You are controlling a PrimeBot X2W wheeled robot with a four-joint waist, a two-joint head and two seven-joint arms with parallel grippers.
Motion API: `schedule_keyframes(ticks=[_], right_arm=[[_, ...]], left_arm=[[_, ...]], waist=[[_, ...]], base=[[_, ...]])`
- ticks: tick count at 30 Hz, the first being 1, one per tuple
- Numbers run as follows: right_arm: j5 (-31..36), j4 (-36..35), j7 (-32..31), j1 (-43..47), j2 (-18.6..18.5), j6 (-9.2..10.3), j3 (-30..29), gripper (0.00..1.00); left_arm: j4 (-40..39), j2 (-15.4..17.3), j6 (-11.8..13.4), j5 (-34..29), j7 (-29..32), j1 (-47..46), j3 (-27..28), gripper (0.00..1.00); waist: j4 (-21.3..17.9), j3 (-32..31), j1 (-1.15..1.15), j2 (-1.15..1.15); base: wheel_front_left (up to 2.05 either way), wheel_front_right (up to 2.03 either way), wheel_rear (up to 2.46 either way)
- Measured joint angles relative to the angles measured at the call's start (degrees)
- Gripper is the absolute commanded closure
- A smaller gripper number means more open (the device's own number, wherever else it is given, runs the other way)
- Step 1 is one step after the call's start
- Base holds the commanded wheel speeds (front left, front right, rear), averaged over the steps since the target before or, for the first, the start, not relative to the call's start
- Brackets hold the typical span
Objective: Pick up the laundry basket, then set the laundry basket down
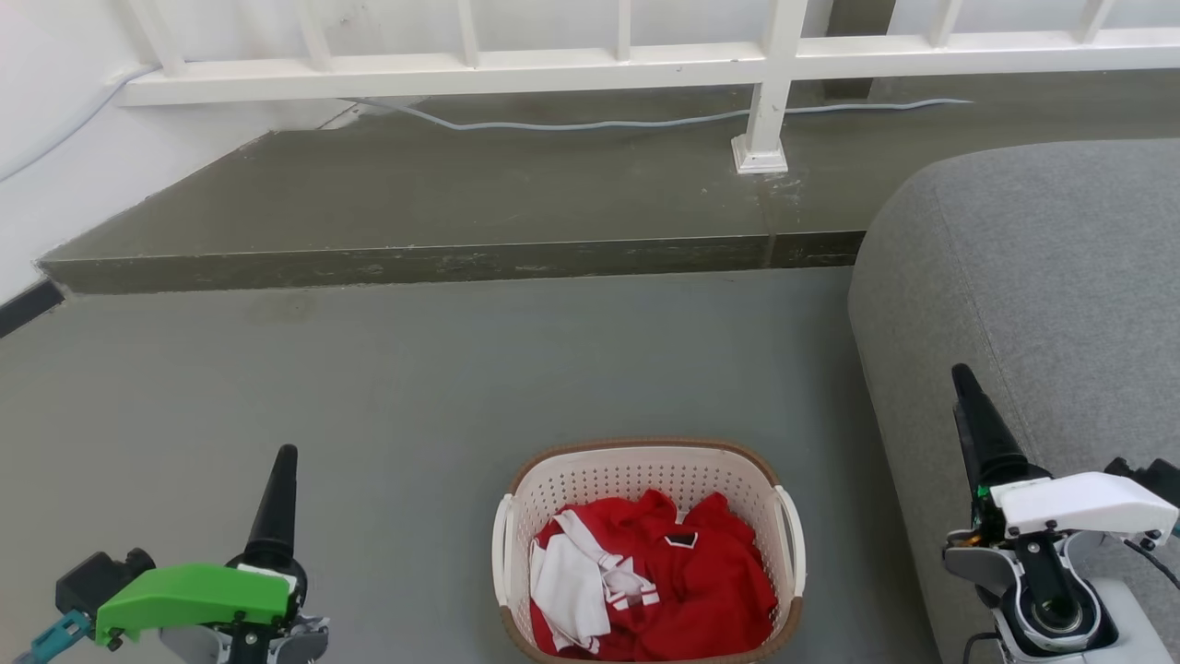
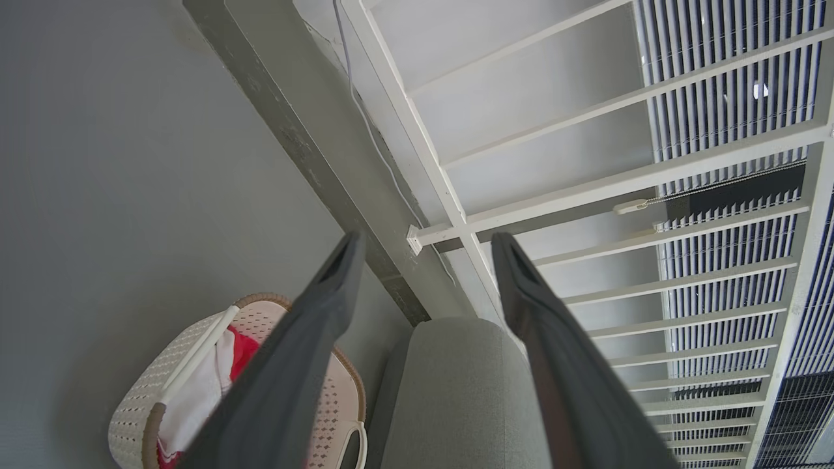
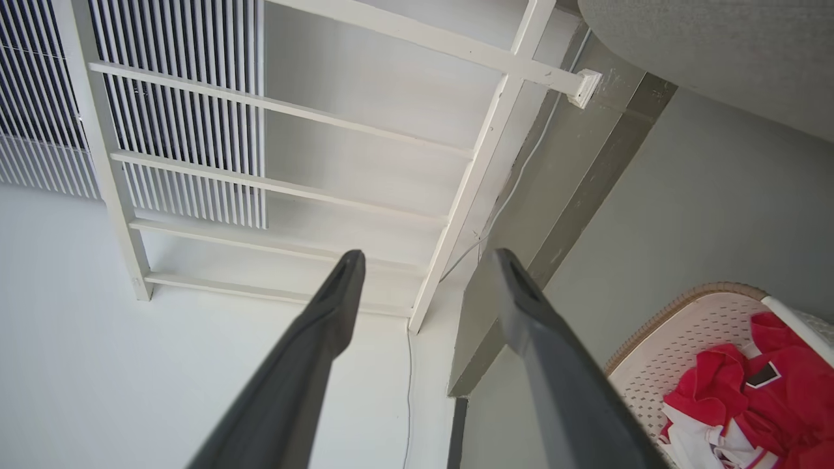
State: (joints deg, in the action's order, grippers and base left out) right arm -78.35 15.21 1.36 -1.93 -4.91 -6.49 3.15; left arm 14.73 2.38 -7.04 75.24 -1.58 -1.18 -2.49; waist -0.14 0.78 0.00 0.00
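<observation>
The laundry basket [image 1: 636, 472], cream-white and perforated with a brown rim, stands on the grey floor at the bottom middle of the head view. Red and white clothes [image 1: 664, 572] lie in it, and white handles run down its two sides. My left gripper [image 1: 284, 454] is at the lower left, well apart from the basket, fingers pointing up. My right gripper [image 1: 961, 372] is at the lower right, in front of the sofa. In the wrist views the left gripper [image 2: 428, 240] and right gripper [image 3: 428, 254] are both open and hold nothing. The basket [image 2: 140, 397] [image 3: 677, 339] shows at the lower edge of each.
A grey sofa [image 1: 1032, 277] fills the right side, close to the basket. A raised dark step [image 1: 442, 258] crosses the floor ahead, with a white railing [image 1: 765, 92] and a pale cable [image 1: 599, 123] on it. A white wall [image 1: 55, 138] is at the left.
</observation>
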Motion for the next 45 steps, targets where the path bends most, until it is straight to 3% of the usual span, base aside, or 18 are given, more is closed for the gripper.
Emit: schedule_keyframes(ticks=[25,45], right_arm=[[22.43,-0.12,4.63,-1.41,-2.47,-0.05,5.43,0.00],[38.16,0.00,8.47,-1.45,-1.66,-0.04,6.27,0.00]], left_arm=[[-2.21,0.27,0.54,-27.26,-4.65,-0.16,-4.71,0.00],[-4.25,0.15,1.58,-42.10,-8.21,-0.34,-6.89,0.00]], waist=[[-0.30,0.00,0.00,0.00],[-0.55,0.37,0.00,0.00]], base=[[0.00,0.00,0.00],[0.00,0.00,0.00]])
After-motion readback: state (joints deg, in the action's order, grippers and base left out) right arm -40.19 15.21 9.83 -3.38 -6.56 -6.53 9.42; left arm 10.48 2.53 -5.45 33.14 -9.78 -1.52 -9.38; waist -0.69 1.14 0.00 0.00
